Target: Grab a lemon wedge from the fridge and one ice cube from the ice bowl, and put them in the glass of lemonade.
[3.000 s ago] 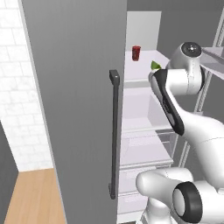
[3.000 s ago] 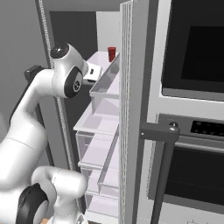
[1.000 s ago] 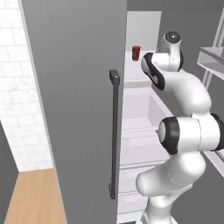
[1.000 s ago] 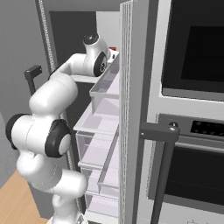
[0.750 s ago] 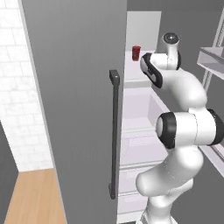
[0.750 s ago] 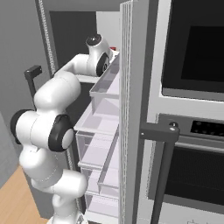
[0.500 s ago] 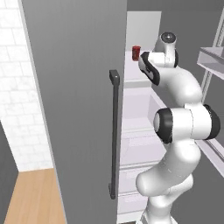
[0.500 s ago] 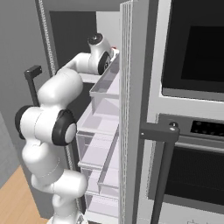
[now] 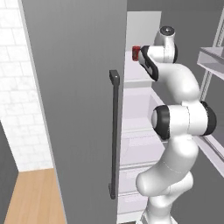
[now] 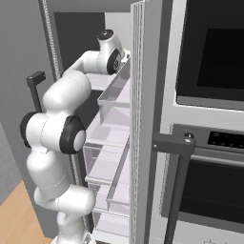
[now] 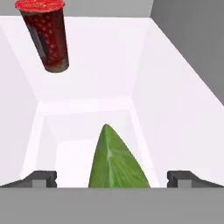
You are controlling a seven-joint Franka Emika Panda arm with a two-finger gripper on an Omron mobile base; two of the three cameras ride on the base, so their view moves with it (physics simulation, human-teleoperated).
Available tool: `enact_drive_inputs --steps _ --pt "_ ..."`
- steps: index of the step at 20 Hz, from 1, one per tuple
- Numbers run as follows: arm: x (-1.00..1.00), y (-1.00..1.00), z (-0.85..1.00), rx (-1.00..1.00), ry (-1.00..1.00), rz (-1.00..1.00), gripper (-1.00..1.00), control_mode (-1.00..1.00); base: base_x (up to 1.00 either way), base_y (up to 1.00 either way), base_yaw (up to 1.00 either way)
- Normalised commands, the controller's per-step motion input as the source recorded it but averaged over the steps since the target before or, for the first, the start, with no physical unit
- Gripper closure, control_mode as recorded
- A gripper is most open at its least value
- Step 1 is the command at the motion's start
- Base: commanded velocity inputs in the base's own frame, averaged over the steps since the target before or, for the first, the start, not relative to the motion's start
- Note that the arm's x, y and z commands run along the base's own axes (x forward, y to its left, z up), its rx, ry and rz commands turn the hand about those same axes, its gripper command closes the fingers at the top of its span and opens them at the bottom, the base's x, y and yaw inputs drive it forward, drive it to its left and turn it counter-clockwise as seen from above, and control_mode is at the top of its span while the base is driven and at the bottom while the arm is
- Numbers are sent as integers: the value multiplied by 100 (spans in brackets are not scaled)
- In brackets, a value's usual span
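While the fridge is standing with both doors swung open, the arm is reaching high into its upper white shelf. Claw is sitting spread, one dark fingertip at each side of the lemon wedge, neither visibly touching it. Wedge is lying on the shelf floor between the tips, pointed end aimed toward the back wall, green face showing. Red cup is standing farther back on the same shelf, toward the back left corner as the hand camera sees it, well apart from the wedge.

From the left base camera, the cup is peeking out just beside the wrist toward the shelf's back; the door's dark bar handle is hanging in front. From the right base camera, the arm is bending in past the open door's clear bins. Wall oven is standing right of the fridge, the open fridge door's dark handle jutting in front of it.
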Motion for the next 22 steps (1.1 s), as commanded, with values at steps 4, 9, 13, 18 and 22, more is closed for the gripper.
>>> enact_drive_inputs --steps 4,9,13,18,22 --pt "0 -2 -44 -2 8 -1 -100 -100 0 0 0" --pt "2 0 -41 -3 5 -1 100 -100 0 0 0" --pt "4 0 -37 -3 2 -1 100 -100 0 0 0" --pt "1 0 -38 -3 2 0 100 -100 0 0 0" --pt "-28 5 -56 -3 3 0 100 -100 0 0 0"
